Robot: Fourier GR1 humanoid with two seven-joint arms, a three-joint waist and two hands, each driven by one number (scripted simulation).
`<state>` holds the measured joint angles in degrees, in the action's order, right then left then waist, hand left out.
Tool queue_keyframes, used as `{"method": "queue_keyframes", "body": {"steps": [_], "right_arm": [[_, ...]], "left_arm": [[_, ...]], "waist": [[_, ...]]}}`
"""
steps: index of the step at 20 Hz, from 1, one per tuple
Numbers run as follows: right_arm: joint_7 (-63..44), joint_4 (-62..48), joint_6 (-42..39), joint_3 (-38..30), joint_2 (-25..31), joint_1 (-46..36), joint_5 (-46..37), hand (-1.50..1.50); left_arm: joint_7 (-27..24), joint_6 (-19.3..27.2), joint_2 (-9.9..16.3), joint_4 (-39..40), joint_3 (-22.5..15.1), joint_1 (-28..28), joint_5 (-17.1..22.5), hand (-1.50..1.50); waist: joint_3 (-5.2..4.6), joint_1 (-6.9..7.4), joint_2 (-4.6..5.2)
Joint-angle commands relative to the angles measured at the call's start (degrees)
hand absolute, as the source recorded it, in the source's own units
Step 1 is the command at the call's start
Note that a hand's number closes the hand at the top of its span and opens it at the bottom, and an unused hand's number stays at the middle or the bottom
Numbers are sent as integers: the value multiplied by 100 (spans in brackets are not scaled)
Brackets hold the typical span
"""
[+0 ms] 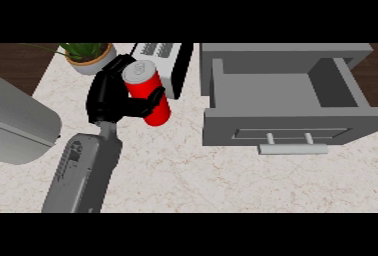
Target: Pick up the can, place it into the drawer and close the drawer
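Big marbled counter [221, 185] takes up most of the view. To the right of the fingers sits the grey drawer [284, 95], pulled open, its handle [293, 148] sticking out on the near side. Inside looks bare grey as far as I can see.

Off to the left of the fingers there's a large rounded grey thing [22, 125] at the edge, can't tell what it is. One grey forearm [85, 175] comes up from the bottom edge, on the left side of the view, so I'm reading it as the left one.

Left hand [111, 100] is black, and its fingers [151, 102] are curled round the red can [148, 95]. Thumb side and finger side both wrap the can's body, silver top poking out above them. The can is tilted a bit, well left of the drawer, not over it. Can't tell whether it's off the counter.

Just past the fingers is a white slotted appliance [166, 57], and up-left of them a potted plant [88, 54].
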<state>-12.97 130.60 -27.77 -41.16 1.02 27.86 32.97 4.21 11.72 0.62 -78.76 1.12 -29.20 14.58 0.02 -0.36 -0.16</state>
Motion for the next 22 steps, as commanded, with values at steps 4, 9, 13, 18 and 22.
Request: {"method": "queue_keyframes", "body": {"steps": [4, 9, 13, 18, 22], "right_arm": [[7, -48, -97, 110, -97, -50, -157, -150], [-180, 28, 100, 151, -95, -379, -246, -150], [-60, -46, 30, 161, -99, -209, -73, -150], [-302, -112, 227, 45, 280, -556, 38, -150], [8, 144, -15, 177, -96, 59, 9, -150]], "left_arm": [[767, 807, -60, -158, -303, -1057, -300, 150], [670, 1130, -62, 620, -373, -1877, -114, 150], [714, 1392, -62, 822, -638, -2106, -127, 150], [462, 1363, -62, 1998, -216, -3188, 168, 150], [319, 1996, -62, 2043, -970, -3243, 425, 150]], "waist": [[1, -32, 6], [0, -49, 22], [1, -58, 11], [-1, -90, 37], [1, -146, 19]]}}
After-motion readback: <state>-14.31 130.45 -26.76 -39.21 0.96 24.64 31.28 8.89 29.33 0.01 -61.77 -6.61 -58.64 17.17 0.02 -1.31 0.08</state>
